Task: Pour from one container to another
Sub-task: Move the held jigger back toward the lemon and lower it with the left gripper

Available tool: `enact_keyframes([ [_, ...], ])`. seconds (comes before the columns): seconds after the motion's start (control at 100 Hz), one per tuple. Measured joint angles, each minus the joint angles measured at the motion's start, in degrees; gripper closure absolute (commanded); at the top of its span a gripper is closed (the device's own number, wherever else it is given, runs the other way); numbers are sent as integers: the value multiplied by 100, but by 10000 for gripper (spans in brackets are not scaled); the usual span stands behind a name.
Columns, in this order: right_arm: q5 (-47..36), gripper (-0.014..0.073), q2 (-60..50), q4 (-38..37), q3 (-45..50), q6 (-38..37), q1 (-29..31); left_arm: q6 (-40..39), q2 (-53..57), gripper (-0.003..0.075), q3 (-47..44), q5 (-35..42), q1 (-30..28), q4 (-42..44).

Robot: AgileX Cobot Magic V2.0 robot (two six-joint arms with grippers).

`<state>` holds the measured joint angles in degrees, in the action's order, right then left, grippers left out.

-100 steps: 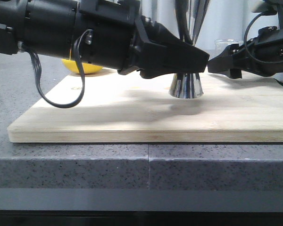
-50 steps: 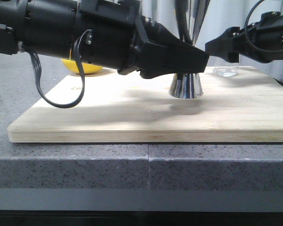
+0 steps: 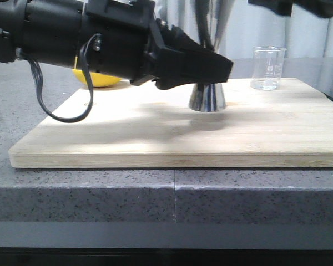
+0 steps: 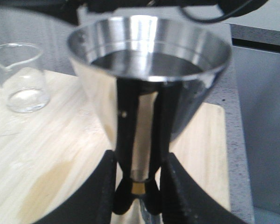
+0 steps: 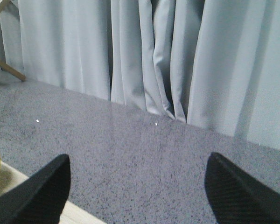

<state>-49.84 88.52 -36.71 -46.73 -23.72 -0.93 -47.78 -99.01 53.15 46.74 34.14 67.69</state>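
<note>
Both left fingers (image 4: pixel 177 191) pinching jigger (image 4: pixel 149 79) waist | right gripper (image 5: pixel 135 196) spread wide, well apart from beaker (image 3: pixel 267 67)

End effector (image 4: pixel 136 196) grips jigger (image 4: pixel 149 79); beaker (image 4: pixel 22 77) beside.

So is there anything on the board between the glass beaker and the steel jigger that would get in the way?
Nothing visible does. The beaker stands free on the wooden board, with bare wood between it and the jigger, which the left gripper clamps at its waist.
</note>
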Motion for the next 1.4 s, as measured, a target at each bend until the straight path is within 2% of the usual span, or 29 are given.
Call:
enact_keyframes([
  [0.34, -61, 57, -813, 0, 0, 0, 0, 0, 0, 741, 0, 68, -550, 0],
  [0.69, -98, 57, -995, 0, 0, -102, 0, 0, 0, 741, 14, 90, -1018, -194],
  [1.16, -98, 57, -995, -10, 0, -263, 0, 20, -90, 741, 14, 90, -1037, -219],
  [1.4, -98, 57, -995, -10, 0, -289, 0, 394, -115, 741, 14, 90, -1037, -431],
])
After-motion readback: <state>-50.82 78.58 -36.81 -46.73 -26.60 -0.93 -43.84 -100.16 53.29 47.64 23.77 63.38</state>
